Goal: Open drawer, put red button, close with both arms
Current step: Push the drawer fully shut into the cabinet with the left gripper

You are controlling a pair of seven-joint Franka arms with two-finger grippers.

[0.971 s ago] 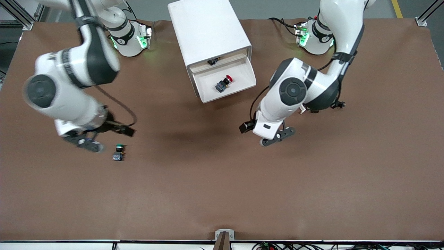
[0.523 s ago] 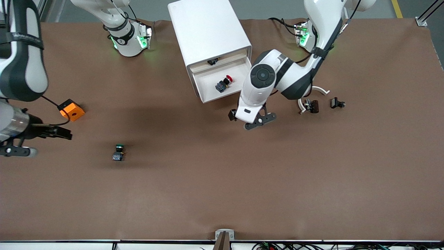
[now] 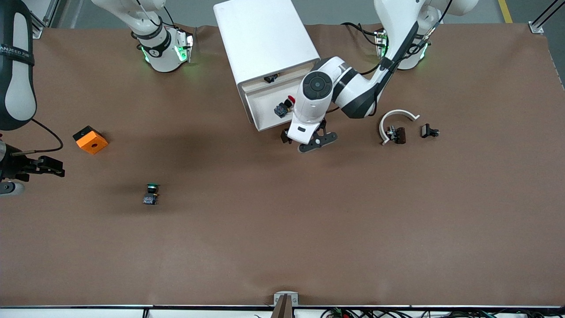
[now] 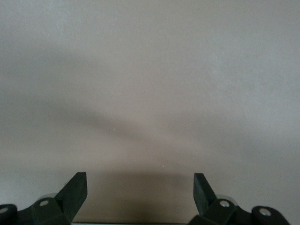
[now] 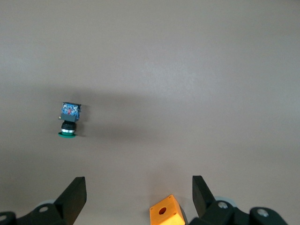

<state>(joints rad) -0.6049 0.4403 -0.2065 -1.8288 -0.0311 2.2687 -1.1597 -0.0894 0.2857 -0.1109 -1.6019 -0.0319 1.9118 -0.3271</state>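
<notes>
Brown matting covers the whole table (image 3: 282, 229), and a white cabinet (image 3: 265, 39) stands on it between the two arm bases. Its drawer (image 3: 269, 119) is pulled out toward the front camera, showing a shallow white tray.

Reaching from its base at the left arm's end, the left arm (image 3: 353, 88) bends over the open drawer and hides part of the tray. The left gripper (image 3: 311, 141) hangs over bare matting just in front of the drawer's front edge, and in the left wrist view its fingers (image 4: 75, 192) are spread wide with nothing between them, only brown surface below. At the right arm's end, the right arm (image 3: 17, 66) shows along the edge of the front view, with the right gripper (image 3: 26, 174) over the table close to that edge. The right wrist view shows its fingers (image 5: 72, 197) set wide apart and empty.

An orange cube (image 3: 90, 139) sits on the table near the right gripper. Toward the left arm's end lie a white curved bracket (image 3: 397, 117) and, beside it, a small black clip (image 3: 429, 130).

Inside the drawer tray, the red button (image 3: 283, 106) lies tipped on its side, beside the left arm's wrist. A green-capped button (image 3: 151, 194) lies on the matting nearer the front camera than the cube, well apart from the cabinet.
</notes>
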